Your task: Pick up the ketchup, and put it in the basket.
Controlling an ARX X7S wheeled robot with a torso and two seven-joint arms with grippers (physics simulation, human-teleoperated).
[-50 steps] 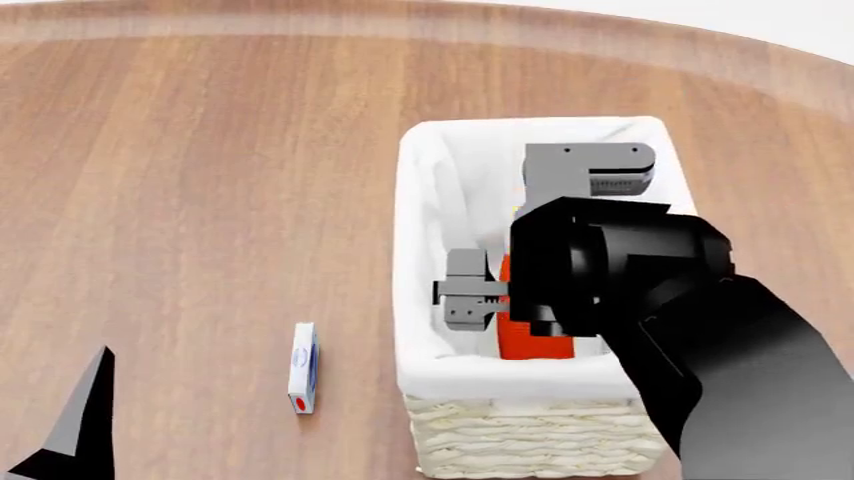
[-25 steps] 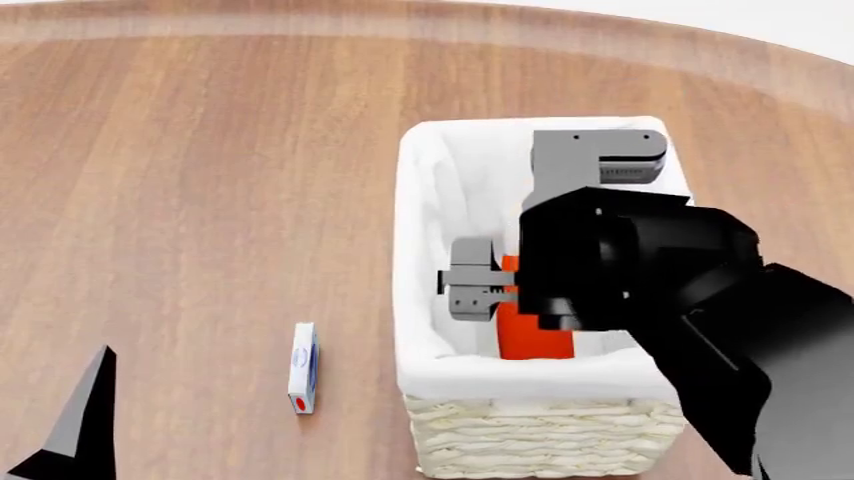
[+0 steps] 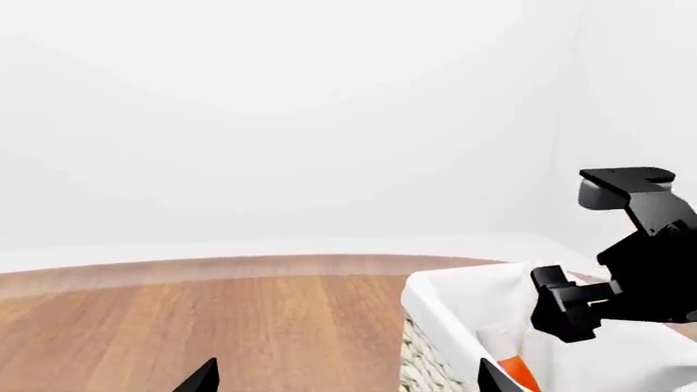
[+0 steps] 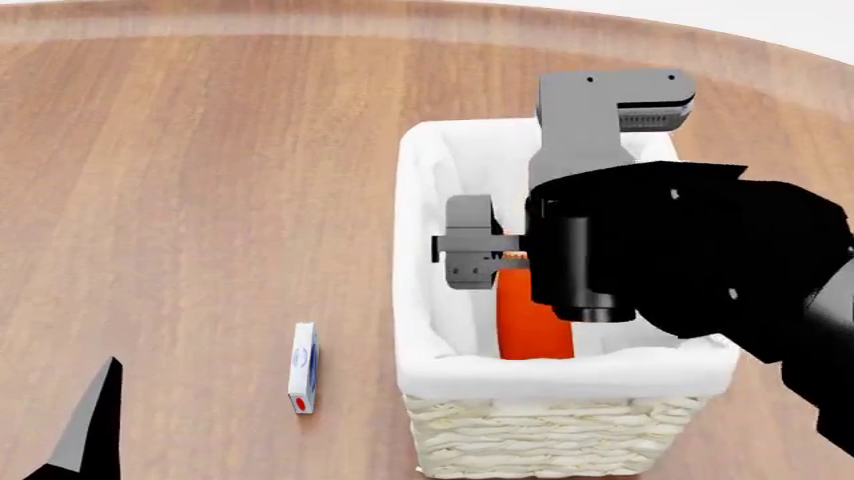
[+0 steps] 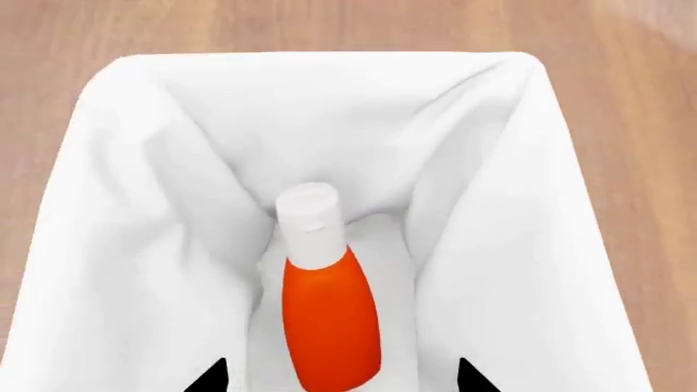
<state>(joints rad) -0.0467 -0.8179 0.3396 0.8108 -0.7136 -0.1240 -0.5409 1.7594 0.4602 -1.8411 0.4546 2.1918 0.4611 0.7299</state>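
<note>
The ketchup (image 5: 326,318), an orange-red bottle with a white cap, lies on the white liner at the bottom of the basket (image 5: 130,204). In the head view its orange body (image 4: 534,322) shows inside the basket (image 4: 416,250), partly under my right arm. My right gripper (image 5: 339,377) is open above the bottle, one fingertip on each side, not touching it. My left gripper (image 3: 346,382) is open and empty, low over the table to the left of the basket (image 3: 458,298). One of its fingers (image 4: 91,425) shows at the lower left of the head view.
A small white and blue box (image 4: 303,367) lies on the wooden table (image 4: 200,180) to the left of the basket. The table's curved far edge runs behind the basket. My right arm (image 3: 642,269) hangs over the basket.
My right arm has lifted up and back from inside the basket. The ketchup stays lying in the basket. The left arm has barely moved.
</note>
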